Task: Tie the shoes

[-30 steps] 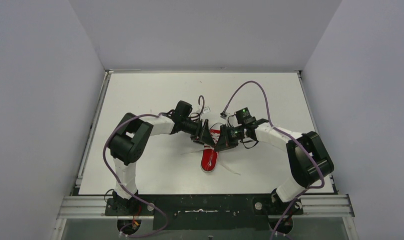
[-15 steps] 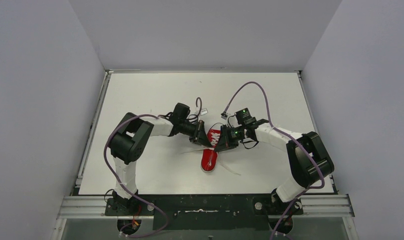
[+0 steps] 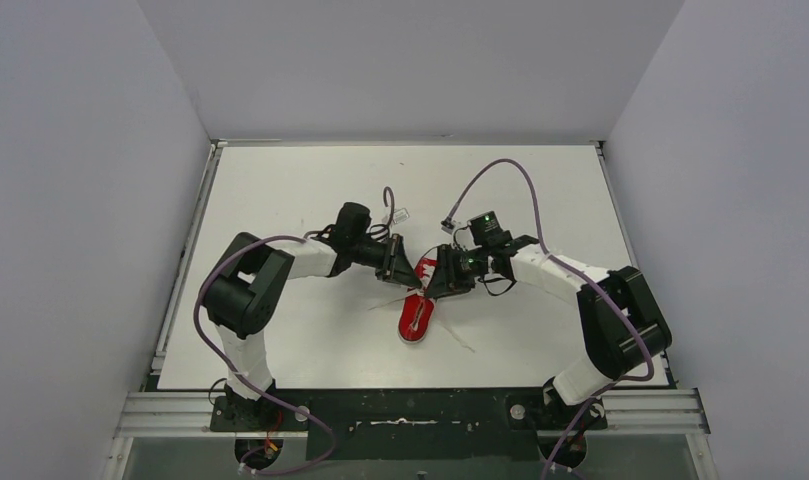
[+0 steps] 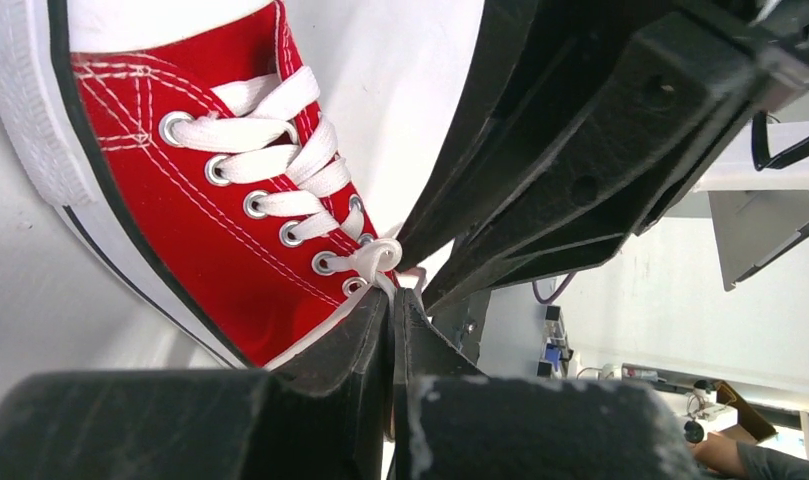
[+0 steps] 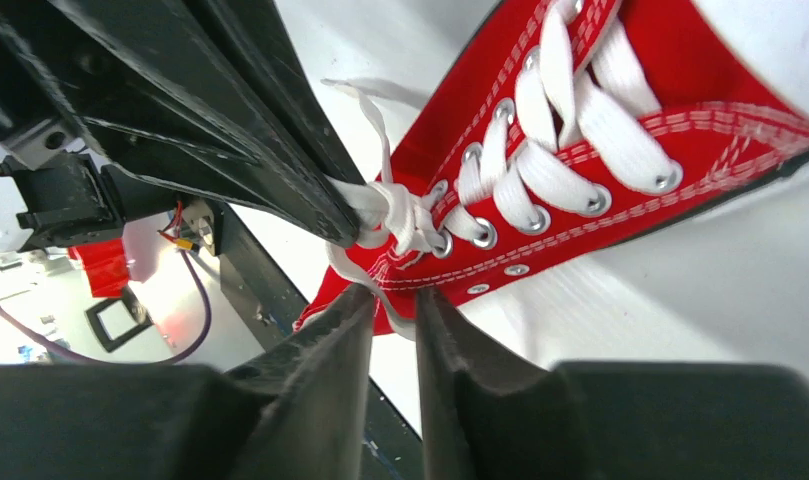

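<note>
The red sneaker (image 3: 417,318) lies mid-table, its white laces (image 4: 280,130) crossed up to a first knot (image 5: 400,215). Both grippers meet low over the shoe's top eyelets. My left gripper (image 3: 408,274) (image 4: 393,297) is shut on a white lace strand that leads out of the knot. From the right, my right gripper (image 3: 435,290) (image 5: 395,297) stands slightly open, a loose lace strand (image 5: 375,288) crossing the gap between its fingers. In the right wrist view the left gripper's fingers (image 5: 280,170) pinch the lace beside the knot. The shoe's heel shows at the near end, clear of the grippers.
Loose lace ends trail on the white table (image 3: 280,200) to the shoe's left (image 3: 380,305) and right (image 3: 462,340). Purple cables (image 3: 505,175) arch over both arms. Grey walls close three sides; a metal rail (image 3: 410,405) runs along the near edge.
My left gripper closed on the lace and pulled a little upward. My right gripper, shut before, has parted its fingers. The shoe shifted slightly.
</note>
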`<state>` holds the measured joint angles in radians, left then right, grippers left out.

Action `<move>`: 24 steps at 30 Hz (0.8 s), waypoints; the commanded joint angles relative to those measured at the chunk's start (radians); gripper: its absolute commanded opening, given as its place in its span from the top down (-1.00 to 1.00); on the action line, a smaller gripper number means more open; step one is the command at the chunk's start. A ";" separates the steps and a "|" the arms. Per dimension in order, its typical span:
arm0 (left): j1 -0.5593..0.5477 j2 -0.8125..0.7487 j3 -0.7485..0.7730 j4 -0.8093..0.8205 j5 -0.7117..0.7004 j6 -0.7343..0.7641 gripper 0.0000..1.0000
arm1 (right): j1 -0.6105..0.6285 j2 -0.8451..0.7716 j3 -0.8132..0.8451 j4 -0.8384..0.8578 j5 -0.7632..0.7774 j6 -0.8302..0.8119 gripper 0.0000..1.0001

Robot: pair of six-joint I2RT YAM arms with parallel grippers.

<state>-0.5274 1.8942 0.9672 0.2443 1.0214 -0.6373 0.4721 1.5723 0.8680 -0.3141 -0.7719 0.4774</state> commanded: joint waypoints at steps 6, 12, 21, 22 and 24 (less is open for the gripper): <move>0.012 -0.032 0.010 0.102 0.036 -0.037 1.00 | -0.012 -0.024 0.126 -0.013 0.061 -0.034 0.25; 0.012 -0.030 0.008 0.104 0.044 -0.038 1.00 | -0.016 0.035 0.164 -0.033 0.055 -0.095 0.32; 0.014 -0.034 0.008 0.084 0.049 -0.024 1.00 | -0.016 0.089 0.165 -0.009 0.023 -0.105 0.49; 0.014 -0.034 0.009 0.082 0.050 -0.023 1.00 | -0.018 0.088 0.164 -0.010 0.030 -0.105 0.55; 0.014 -0.033 0.009 0.077 0.047 -0.020 1.00 | -0.021 0.077 0.159 -0.004 0.052 -0.104 0.72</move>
<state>-0.5159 1.8931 0.9577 0.2775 1.0279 -0.6704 0.4568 1.6665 1.0069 -0.3531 -0.7410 0.3943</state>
